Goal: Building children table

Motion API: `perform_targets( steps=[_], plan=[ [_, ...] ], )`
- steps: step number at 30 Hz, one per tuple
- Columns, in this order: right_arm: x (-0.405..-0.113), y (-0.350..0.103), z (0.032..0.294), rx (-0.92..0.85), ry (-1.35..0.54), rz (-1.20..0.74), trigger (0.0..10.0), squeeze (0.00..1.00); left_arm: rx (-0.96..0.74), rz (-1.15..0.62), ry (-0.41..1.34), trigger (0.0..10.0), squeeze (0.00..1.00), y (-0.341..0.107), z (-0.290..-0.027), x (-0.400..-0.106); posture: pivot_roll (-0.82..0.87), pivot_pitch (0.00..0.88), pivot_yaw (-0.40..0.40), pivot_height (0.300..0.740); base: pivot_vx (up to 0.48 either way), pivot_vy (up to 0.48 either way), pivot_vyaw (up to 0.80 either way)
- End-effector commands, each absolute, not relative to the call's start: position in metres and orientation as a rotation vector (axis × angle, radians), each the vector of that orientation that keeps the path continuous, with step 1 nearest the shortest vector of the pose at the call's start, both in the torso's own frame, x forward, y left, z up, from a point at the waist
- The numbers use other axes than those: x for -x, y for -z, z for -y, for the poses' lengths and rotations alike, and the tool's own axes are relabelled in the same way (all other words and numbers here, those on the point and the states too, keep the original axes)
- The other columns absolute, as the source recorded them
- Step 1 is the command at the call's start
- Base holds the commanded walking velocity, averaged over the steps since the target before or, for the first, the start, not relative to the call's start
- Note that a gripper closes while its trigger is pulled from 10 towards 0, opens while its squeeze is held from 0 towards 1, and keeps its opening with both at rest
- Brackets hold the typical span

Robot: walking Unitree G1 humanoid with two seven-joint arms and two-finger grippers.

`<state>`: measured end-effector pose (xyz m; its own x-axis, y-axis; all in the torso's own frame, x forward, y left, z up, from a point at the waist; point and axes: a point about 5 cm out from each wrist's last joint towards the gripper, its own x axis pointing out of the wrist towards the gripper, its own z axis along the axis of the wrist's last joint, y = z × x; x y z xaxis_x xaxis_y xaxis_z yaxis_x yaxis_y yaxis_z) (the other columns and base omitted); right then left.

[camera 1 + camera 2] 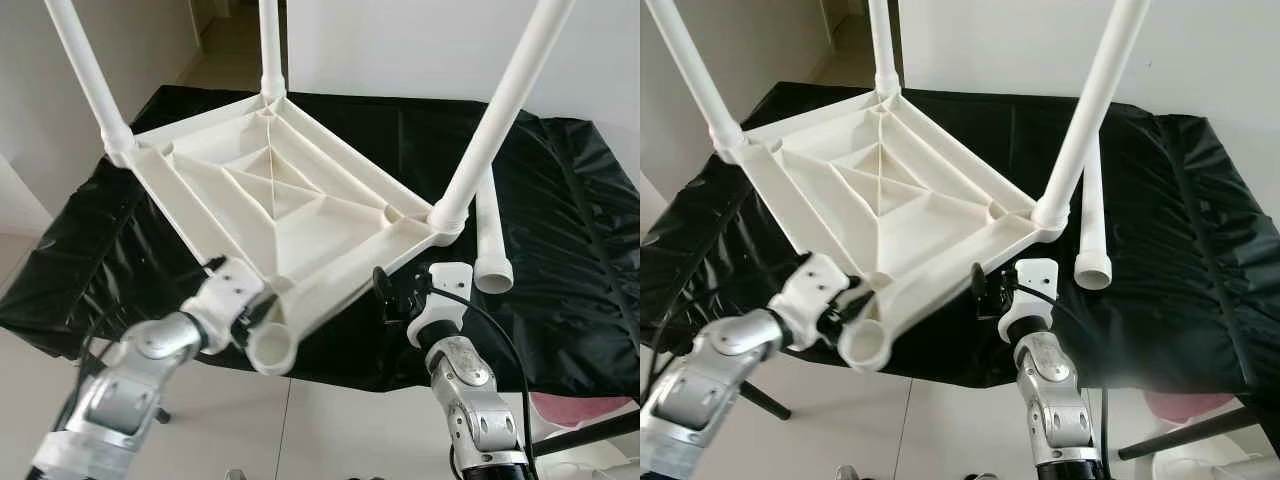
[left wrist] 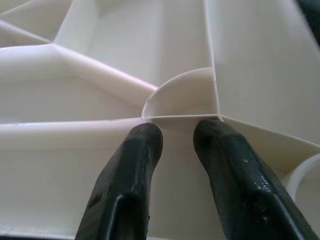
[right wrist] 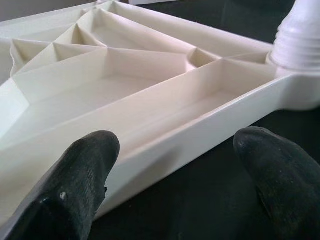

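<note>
A white plastic table top (image 1: 290,200) lies upside down and tilted, its ribbed underside facing me. Three white legs stand in its corner sockets: far left (image 1: 85,70), back (image 1: 270,45) and right (image 1: 505,110). The near corner socket (image 1: 272,348) is hollow. A loose white leg (image 1: 490,240) lies on the black cloth to the right. My left gripper (image 1: 245,300) is partly open over the table top's rim beside the hollow socket; its fingers (image 2: 145,145) are apart. My right gripper (image 1: 395,290) is open at the front right edge, with its fingertips (image 3: 90,155) wide apart before the rim (image 3: 200,135).
A black cloth (image 1: 580,230) covers the low work surface under the table top, wrinkled on the right. A pale tiled floor lies in front of it. A pink object (image 1: 580,410) sits on the floor at the lower right. White walls stand behind.
</note>
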<state>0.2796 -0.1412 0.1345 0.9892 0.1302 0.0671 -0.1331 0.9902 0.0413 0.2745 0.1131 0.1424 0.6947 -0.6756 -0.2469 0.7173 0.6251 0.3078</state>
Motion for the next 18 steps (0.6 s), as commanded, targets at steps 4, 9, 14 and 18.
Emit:
perform_targets(
  steps=[4, 9, 14, 18],
  plan=[
    [-0.277, -0.134, 0.142, -0.053, -0.122, 0.067, 10.0, 0.00, -0.409, -0.132, 0.843, 10.0, 0.00, -0.136, -0.099, -0.271, 0.00, 0.136, 0.021, 0.740, 0.000, 0.000, 0.00],
    [-0.276, -0.133, 0.143, -0.050, -0.123, 0.061, 10.0, 0.00, -0.435, -0.123, 0.811, 10.0, 0.00, -0.140, -0.111, -0.278, 0.00, 0.136, 0.023, 0.740, 0.000, 0.000, 0.00],
    [-0.276, -0.133, 0.143, -0.049, -0.127, 0.058, 10.0, 0.00, -0.449, -0.083, 0.766, 10.0, 0.00, -0.155, -0.134, -0.287, 0.00, 0.139, 0.022, 0.740, 0.000, 0.000, 0.00],
    [-0.275, -0.132, 0.143, -0.048, -0.130, 0.055, 10.0, 0.00, -0.414, -0.084, 0.745, 10.0, 0.00, -0.162, -0.145, -0.288, 0.01, 0.140, 0.023, 0.740, 0.000, 0.000, 0.00]
  ],
)
